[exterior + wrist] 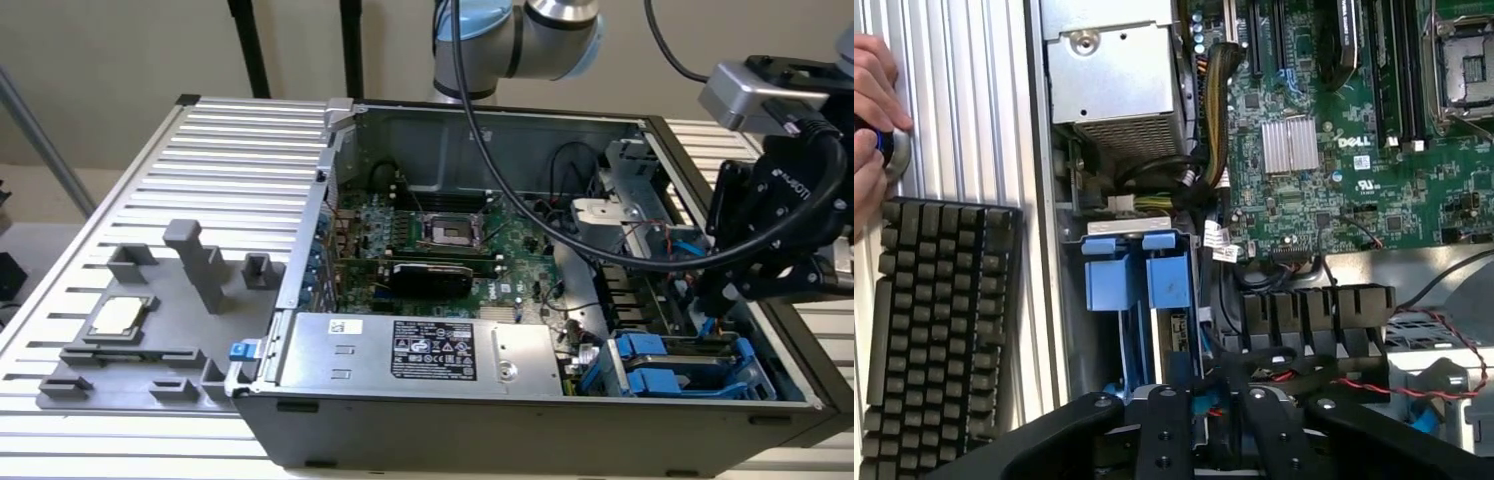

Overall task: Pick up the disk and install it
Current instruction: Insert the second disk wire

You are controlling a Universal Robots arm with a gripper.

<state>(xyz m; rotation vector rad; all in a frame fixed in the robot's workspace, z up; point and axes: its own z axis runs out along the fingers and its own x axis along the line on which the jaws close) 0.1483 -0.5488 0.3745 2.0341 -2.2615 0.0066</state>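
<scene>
Gripper [1204, 425] at top of drive bay; fingers' grip hidden; disk unclear.

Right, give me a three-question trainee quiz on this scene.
1. True or false: the silver chip lies inside the computer case.
2. What lies on the table beside the case? A) a keyboard B) a mouse C) a screwdriver
3. Fill in: the robot's hand hangs over the ___ carriers at the case's corner.
Key: 1 false, it sits on the grey fixture tray outside the case; 2 A, the keyboard; 3 blue.
</scene>
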